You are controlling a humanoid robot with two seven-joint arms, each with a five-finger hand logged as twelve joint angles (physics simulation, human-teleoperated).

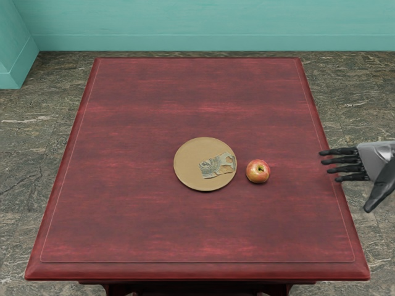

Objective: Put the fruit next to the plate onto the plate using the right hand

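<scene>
**Reach not yet begun: apple waits beside the plate**

Head view: the task stands at its opening step. The right hand (353,164) hovers at the table's (154,111) right edge, dark fingers (336,160) stretched out straight toward the middle and holding nothing. The left arm is out of sight.

The apple (258,171) sits on the bare wood between the plate (190,161) and the right edge, just beside the plate's rim but apart from it, and well apart from the hand. The plate lies near the table's middle.

The next move likely calls for the hand to travel inward over the right edge, come down around the apple and curl its fingers about it, then lift it the short way across the rim.

The apple is round, smooth and glossy, red with a yellow blush, so it may roll if nudged. The plate is a flat, matte tan disc with a grey-green printed patch on its right side. The table is dark red, grained wood with a thin inset border.
</scene>
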